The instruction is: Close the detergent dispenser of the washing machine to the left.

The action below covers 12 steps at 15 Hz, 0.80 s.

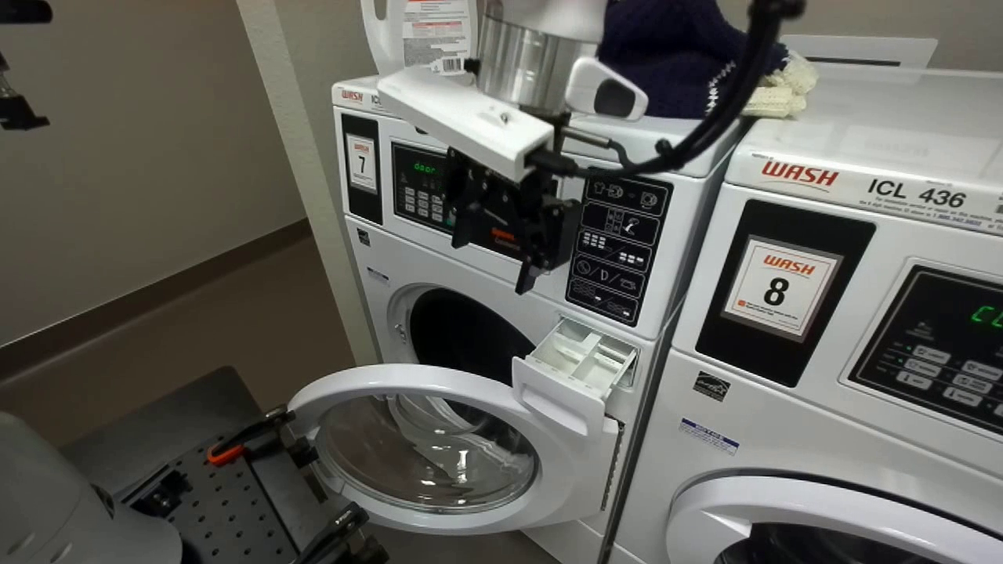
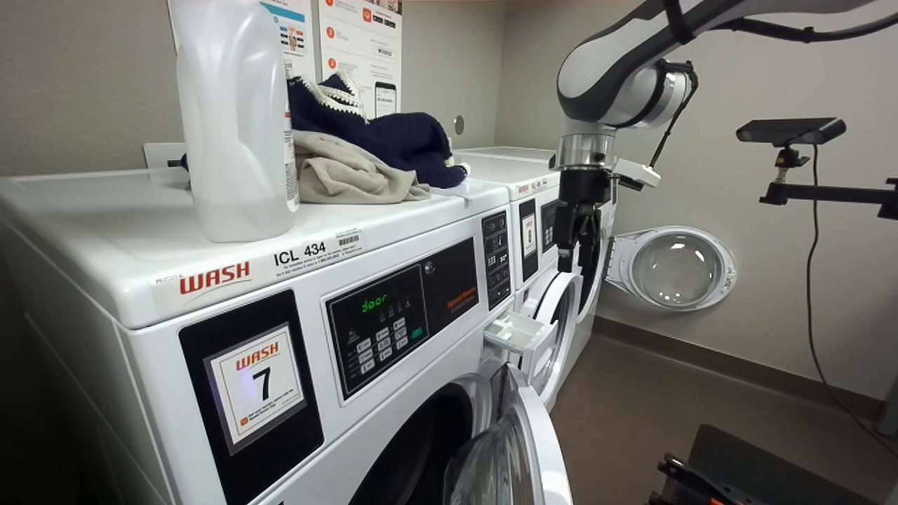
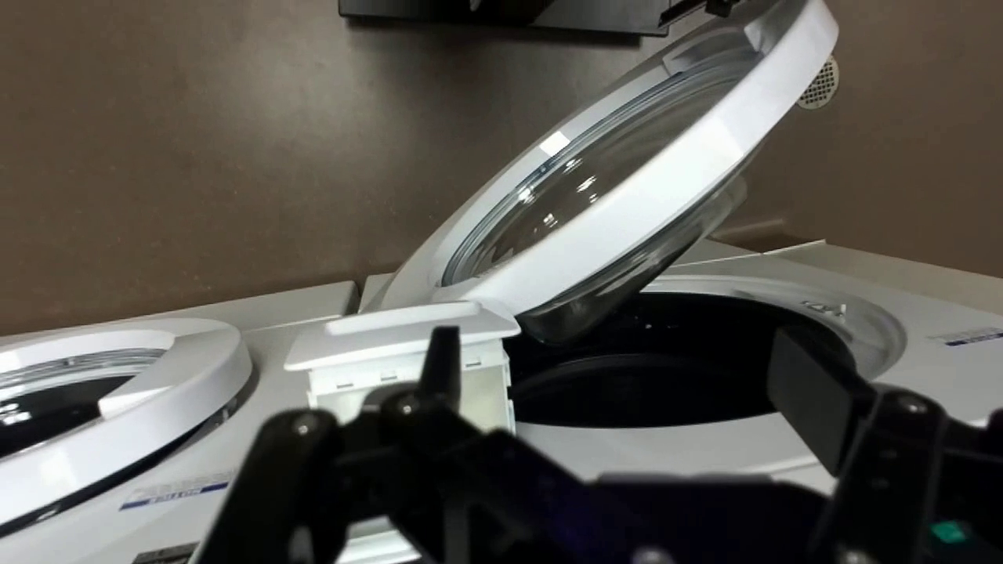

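Note:
The washing machine marked 7 shows in both exterior views (image 1: 470, 270) (image 2: 435, 359) and the wrist view (image 3: 572, 450). Its white detergent dispenser drawer (image 1: 558, 399) is pulled out at the right of its front, with its compartments showing. The drawer also shows in an exterior view (image 2: 544, 351) and at the lower left of the wrist view (image 3: 400, 337). My gripper (image 1: 492, 262) points down, open and empty, above the drawer and apart from it. It also shows in an exterior view (image 2: 575, 280). In the wrist view, my fingers (image 3: 619, 368) are wide apart, the left one partly covering the drawer.
The washer's round glass door (image 1: 423, 376) swings open beside and below the drawer (image 3: 650, 211). Washer 8 (image 1: 831, 407) stands alongside. A detergent bottle (image 2: 235, 126) and folded clothes (image 2: 393, 140) lie on top of washer 7. A camera (image 2: 793, 131) stands on an arm.

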Available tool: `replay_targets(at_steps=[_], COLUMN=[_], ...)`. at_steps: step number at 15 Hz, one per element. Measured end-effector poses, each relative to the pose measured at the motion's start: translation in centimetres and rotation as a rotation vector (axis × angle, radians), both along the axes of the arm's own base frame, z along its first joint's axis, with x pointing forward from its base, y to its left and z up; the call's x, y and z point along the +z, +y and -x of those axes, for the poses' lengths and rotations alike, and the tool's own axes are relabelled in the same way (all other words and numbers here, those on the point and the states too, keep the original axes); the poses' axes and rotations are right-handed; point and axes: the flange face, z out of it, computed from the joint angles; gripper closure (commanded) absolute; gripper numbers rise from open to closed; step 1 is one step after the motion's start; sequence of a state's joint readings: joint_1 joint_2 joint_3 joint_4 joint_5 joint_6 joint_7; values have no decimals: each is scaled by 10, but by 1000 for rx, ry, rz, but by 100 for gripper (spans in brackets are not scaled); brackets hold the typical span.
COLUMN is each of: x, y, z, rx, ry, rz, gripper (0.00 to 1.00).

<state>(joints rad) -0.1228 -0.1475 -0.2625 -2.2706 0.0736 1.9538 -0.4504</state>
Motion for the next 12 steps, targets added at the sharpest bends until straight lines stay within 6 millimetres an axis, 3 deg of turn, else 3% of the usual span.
replay_targets(at_steps=[7, 12], x=[-79, -124], y=[-29, -48], z=[-5, 1], rx=[-23, -36], ry=[47, 100], rz=[24, 25], gripper=[0, 0])
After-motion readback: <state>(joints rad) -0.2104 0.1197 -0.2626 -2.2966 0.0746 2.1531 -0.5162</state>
